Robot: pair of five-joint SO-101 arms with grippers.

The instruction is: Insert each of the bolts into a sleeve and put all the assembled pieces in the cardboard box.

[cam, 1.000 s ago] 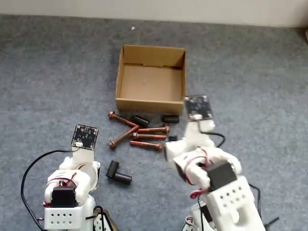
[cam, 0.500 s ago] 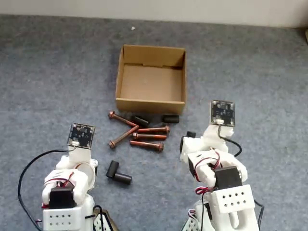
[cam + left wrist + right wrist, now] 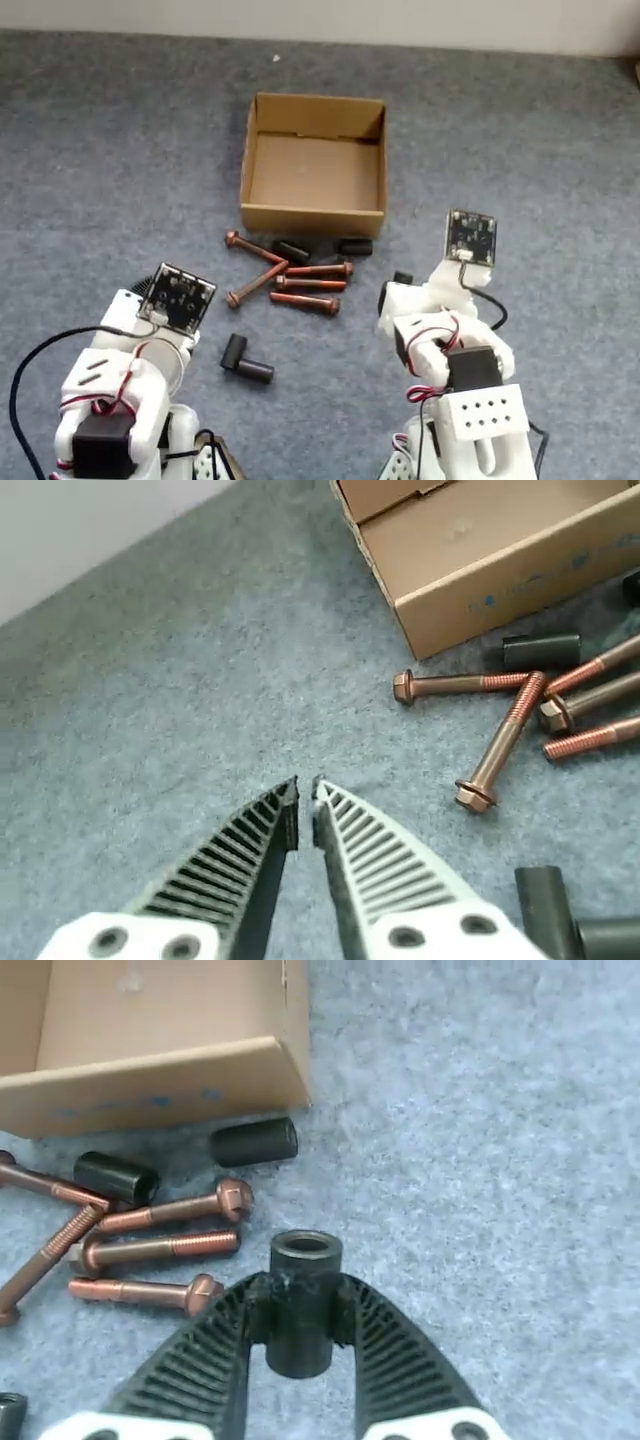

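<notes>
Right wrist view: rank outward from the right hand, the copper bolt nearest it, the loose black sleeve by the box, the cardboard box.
1. Copper bolt, head beside the right hand and its held sleeve.
2. Black cylindrical sleeve, lying before the box corner.
3. Brown cardboard box, behind that sleeve.

copper bolts (image 3: pixel 310 283), black sleeves (image 3: pixel 292 250) loose by cardboard box (image 3: pixel 313 217); one sleeve (image 3: pixel 303 1300) held.

The bolts (image 3: pixel 310 284) are copper-coloured, every sleeve (image 3: pixel 292 250) black, the cardboard box (image 3: pixel 312 218) tan, the carpet (image 3: pixel 120 150) mottled grey.
</notes>
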